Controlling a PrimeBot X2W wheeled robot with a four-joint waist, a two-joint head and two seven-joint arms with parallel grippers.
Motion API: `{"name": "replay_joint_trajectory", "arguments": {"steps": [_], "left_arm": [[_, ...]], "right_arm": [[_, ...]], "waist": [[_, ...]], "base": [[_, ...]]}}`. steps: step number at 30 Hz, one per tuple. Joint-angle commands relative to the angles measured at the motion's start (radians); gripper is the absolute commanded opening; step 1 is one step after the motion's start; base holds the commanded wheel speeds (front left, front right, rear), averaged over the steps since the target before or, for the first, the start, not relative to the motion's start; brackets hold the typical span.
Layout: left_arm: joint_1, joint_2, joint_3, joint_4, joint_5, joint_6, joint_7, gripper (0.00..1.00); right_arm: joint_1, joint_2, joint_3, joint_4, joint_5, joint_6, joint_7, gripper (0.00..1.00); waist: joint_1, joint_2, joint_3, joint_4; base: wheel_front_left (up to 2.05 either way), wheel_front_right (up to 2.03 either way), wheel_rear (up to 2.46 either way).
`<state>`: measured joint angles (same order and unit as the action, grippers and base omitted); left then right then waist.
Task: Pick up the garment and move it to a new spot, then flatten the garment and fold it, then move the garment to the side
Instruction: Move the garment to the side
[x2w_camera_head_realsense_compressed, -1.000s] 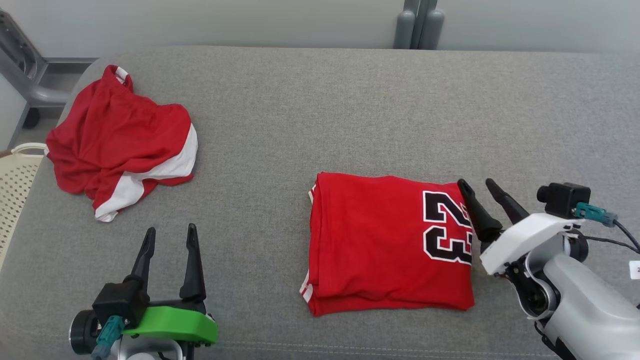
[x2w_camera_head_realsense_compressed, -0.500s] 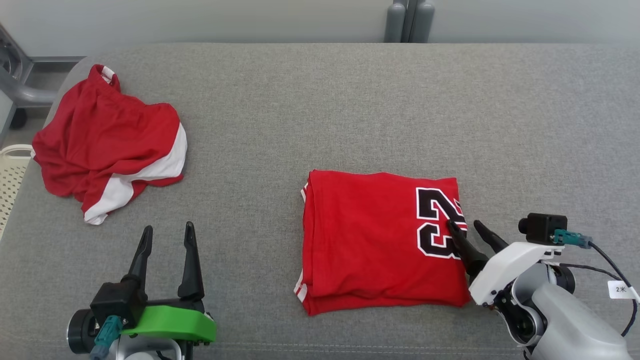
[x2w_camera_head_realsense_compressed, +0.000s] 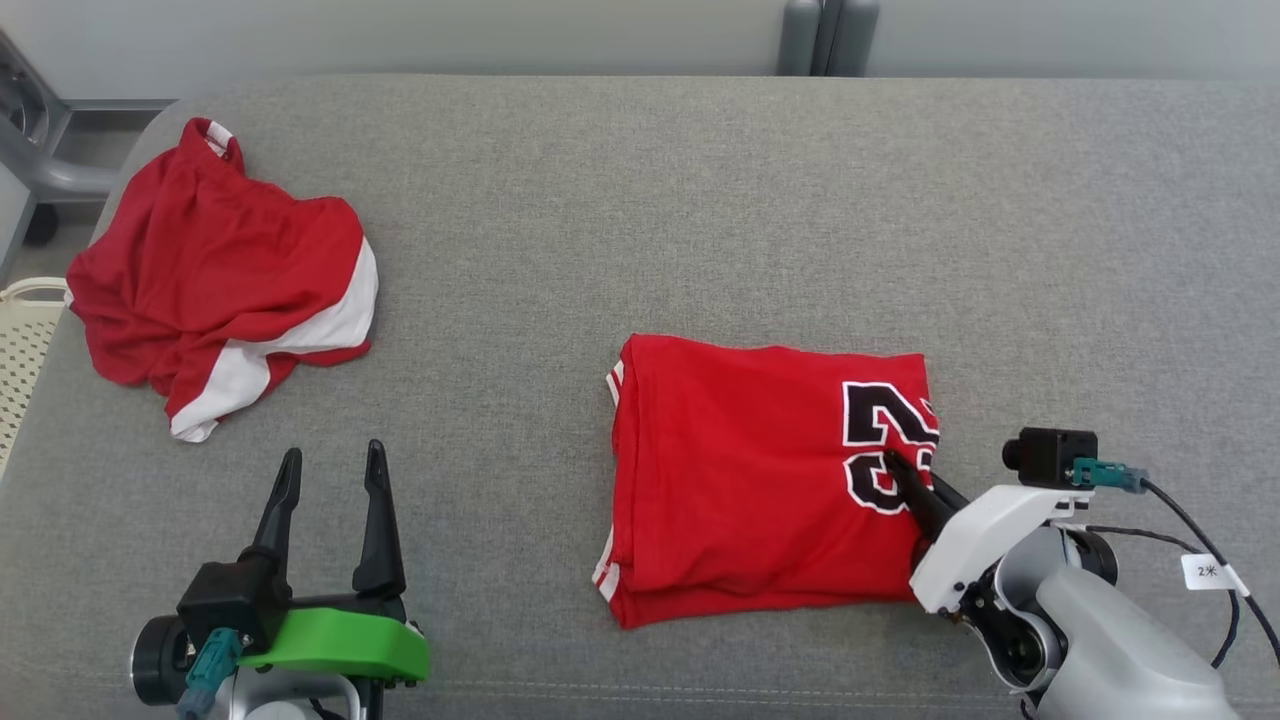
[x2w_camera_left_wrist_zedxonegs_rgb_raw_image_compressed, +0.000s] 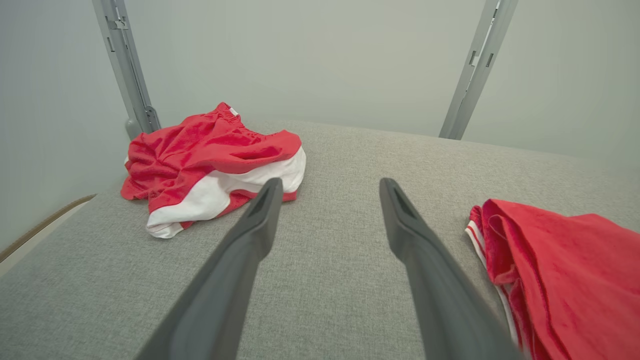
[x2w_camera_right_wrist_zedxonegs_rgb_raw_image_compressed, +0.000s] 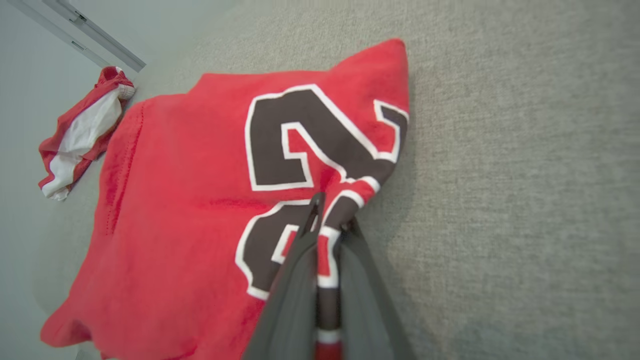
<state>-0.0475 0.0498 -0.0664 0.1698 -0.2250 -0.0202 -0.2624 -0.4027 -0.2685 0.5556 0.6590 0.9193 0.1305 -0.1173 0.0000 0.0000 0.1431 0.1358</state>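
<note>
Garment (x2w_camera_head_realsense_compressed: 760, 480), folded, lies right of centre on the grey cushion (x2w_camera_head_realsense_compressed: 640, 200); you may take flattening and folding as done. Your right gripper (x2w_camera_head_realsense_compressed: 905, 472) clenches its numbered edge; your left gripper (x2w_camera_head_realsense_compressed: 330, 465) stands spread and empty. Apparently remaining: the move aside.

Before you, a red jersey (x2w_camera_head_realsense_compressed: 760, 480) with black numerals edged in white lies near right on the heathered grey desk (x2w_camera_head_realsense_compressed: 600, 200); far left, red shorts (x2w_camera_head_realsense_compressed: 220, 270) with white panels. Your left claw (x2w_camera_head_realsense_compressed: 333, 452) shows dark fingers, green mount.
</note>
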Motion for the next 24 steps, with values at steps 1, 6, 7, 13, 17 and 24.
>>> {"name": "replay_joint_trajectory", "arguments": {"steps": [1, 6, 7, 13, 17, 24], "left_arm": [[-0.007, 0.002, 0.006, 0.0, 0.004, 0.003, -0.003, 1.0], [-0.01, 0.002, 0.014, -0.002, 0.002, 0.004, -0.002, 1.0], [-0.01, 0.002, 0.016, -0.005, 0.001, 0.004, -0.003, 1.0], [-0.009, 0.002, 0.03, -0.015, 0.011, -0.002, -0.003, 1.0], [-0.024, 0.002, 0.044, -0.022, 0.024, -0.009, -0.002, 1.0], [-0.055, 0.002, 0.067, -0.04, 0.054, -0.031, -0.002, 1.0]], "right_arm": [[-0.019, -0.014, -0.006, 0.003, -0.006, 0.0, -0.014, 0.0], [-0.045, -0.031, -0.006, 0.004, -0.019, 0.0, -0.024, 0.0], [-0.056, -0.036, -0.005, 0.004, -0.023, 0.0, -0.026, 0.0], [-0.157, -0.079, -0.009, 0.024, -0.07, 0.0, -0.027, 0.0], [-0.244, -0.109, -0.018, 0.046, -0.097, 0.0, -0.022, 0.0], [-0.396, -0.177, -0.035, 0.112, -0.118, 0.0, -0.012, 0.0]], "waist": [[0.0, 0.0, 0.001, -0.004], [0.0, 0.0, 0.002, -0.015], [0.0, 0.0, 0.002, -0.02], [0.0, 0.0, 0.024, -0.06], [0.0, 0.0, 0.051, -0.088], [0.0, 0.0, 0.129, -0.127]], "base": [[0.0, 0.0, 0.0], [0.0, 0.0, 0.0], [0.0, 0.0, 0.0], [0.0, 0.0, 0.0], [0.0, 0.0, 0.0], [0.0, 0.0, 0.0]]}}
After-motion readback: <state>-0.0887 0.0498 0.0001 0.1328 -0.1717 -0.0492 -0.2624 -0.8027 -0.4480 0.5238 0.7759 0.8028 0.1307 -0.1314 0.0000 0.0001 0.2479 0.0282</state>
